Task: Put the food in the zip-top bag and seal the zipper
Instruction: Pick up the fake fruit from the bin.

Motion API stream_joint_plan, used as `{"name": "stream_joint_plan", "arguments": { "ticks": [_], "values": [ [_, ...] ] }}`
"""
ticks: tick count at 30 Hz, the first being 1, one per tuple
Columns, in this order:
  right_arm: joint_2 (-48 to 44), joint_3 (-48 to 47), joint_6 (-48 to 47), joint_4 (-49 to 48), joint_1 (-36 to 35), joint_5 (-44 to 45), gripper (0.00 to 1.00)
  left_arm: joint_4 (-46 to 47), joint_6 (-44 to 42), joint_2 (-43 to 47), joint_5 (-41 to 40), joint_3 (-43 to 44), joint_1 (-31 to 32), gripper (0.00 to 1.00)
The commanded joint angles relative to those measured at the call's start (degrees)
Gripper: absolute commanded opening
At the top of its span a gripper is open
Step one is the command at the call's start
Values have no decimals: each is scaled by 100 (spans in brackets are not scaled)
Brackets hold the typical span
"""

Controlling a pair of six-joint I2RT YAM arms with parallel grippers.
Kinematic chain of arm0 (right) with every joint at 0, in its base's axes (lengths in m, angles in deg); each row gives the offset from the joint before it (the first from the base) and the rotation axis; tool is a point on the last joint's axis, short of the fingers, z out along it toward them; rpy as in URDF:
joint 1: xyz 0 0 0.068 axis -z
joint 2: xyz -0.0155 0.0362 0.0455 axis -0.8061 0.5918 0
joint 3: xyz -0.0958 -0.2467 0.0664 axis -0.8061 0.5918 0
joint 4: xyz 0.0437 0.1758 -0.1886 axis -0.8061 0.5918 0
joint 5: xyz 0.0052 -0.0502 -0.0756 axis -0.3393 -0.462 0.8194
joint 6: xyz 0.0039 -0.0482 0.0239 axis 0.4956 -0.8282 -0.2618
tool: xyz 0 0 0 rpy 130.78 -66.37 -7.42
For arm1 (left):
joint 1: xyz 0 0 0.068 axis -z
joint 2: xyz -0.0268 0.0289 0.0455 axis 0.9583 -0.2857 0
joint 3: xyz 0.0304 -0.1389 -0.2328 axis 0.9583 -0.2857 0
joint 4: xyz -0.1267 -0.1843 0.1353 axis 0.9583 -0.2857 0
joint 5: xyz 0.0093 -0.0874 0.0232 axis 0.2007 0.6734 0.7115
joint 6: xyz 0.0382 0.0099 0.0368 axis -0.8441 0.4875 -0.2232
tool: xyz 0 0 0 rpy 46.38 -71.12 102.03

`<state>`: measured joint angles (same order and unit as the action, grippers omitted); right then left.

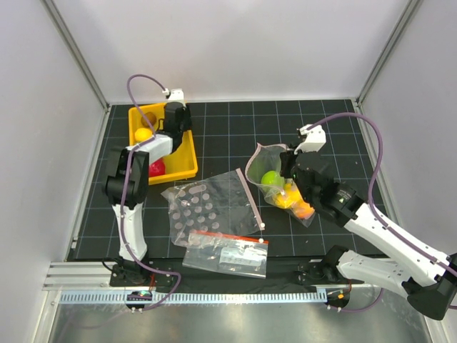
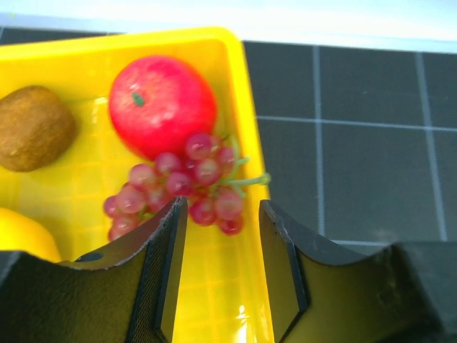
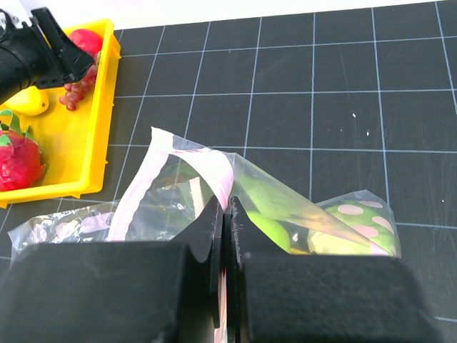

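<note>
My right gripper [image 1: 288,171] is shut on the pale pink zipper strip [image 3: 214,168] at the mouth of a clear zip-top bag [image 1: 258,158] and holds it open, raised off the mat. In the bag lie a green fruit [image 1: 270,177], a yellow piece [image 1: 285,198] and an orange one [image 1: 303,209]. In the right wrist view the jaws [image 3: 227,207] meet on the strip. My left gripper [image 2: 221,214] is open and empty over the right wall of the yellow bin [image 1: 187,168], with red grapes [image 2: 186,186] just past its fingertips.
The bin also holds a red apple [image 2: 161,103], a kiwi [image 2: 32,128] and a lemon [image 2: 21,236]. Flat on the mat lie a clear dotted zip-top bag with a pink zipper strip along its right edge and a printed bag with a red band [image 1: 227,255].
</note>
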<state>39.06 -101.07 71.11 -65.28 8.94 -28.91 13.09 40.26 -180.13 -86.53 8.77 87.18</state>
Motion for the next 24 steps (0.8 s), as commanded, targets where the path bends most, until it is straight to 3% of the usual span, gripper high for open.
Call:
{"name": "stream_joint_plan", "arguments": {
  "ticks": [1,10,24],
  "values": [
    [-98,-73,39,-249,13,72,1,978,-94,92,-288,70,133,49],
    [-133,-73,56,-222,13,37,1,328,-270,-259,-297,694,151,50],
    [-89,-73,74,-223,13,54,1,-209,-481,-716,-306,1125,142,38]
  ]
}}
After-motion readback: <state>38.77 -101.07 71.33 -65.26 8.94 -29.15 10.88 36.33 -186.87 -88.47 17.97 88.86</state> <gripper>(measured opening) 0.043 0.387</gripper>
